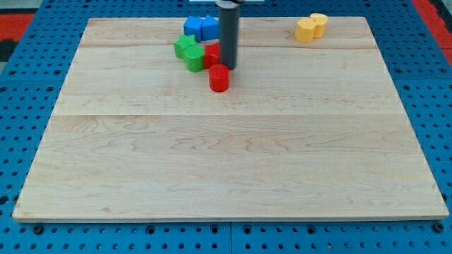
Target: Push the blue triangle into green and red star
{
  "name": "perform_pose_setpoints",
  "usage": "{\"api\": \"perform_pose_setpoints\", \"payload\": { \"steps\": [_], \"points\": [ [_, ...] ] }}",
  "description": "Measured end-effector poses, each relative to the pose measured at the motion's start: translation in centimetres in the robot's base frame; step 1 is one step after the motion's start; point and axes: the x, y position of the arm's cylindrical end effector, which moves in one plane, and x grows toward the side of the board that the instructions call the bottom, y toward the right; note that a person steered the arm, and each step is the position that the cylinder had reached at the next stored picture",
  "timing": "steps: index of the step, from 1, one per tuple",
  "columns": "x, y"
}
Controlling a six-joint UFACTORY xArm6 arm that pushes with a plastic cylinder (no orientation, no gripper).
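Nearest the camera is just bare wood, the big pale worktop (233,169) sitting on a blue pegboard base (28,70). First block going up the view is the red cylinder (219,78), standing alone just below my tip (227,67). That tip sits touching or nearly touching the right side of the red star (212,54), which is partly hidden behind the rod (so its shape is my best guess). Pressed against the star's left are two green blocks: the green star (185,47) and another green piece (195,61) just below it.

Blue stuff is right above that cluster: a blue triangle (193,27) with a blue cube (210,28) at its left, touching. Which way the triangle points and its long axis, honestly can't tell from this angle. No jaws on this arm, nothing held.

Well apart, top right: a yellow pair, one yellow cylinder (319,22) and a lumpier yellow block (306,30), touching.
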Motion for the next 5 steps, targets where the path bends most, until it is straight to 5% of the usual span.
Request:
{"api": "perform_pose_setpoints", "payload": {
  "steps": [2,3,5],
  "points": [
    [-1.1,-0.3],
    [-1.8,5.3],
    [-12.6,11.4]
  ]
}}
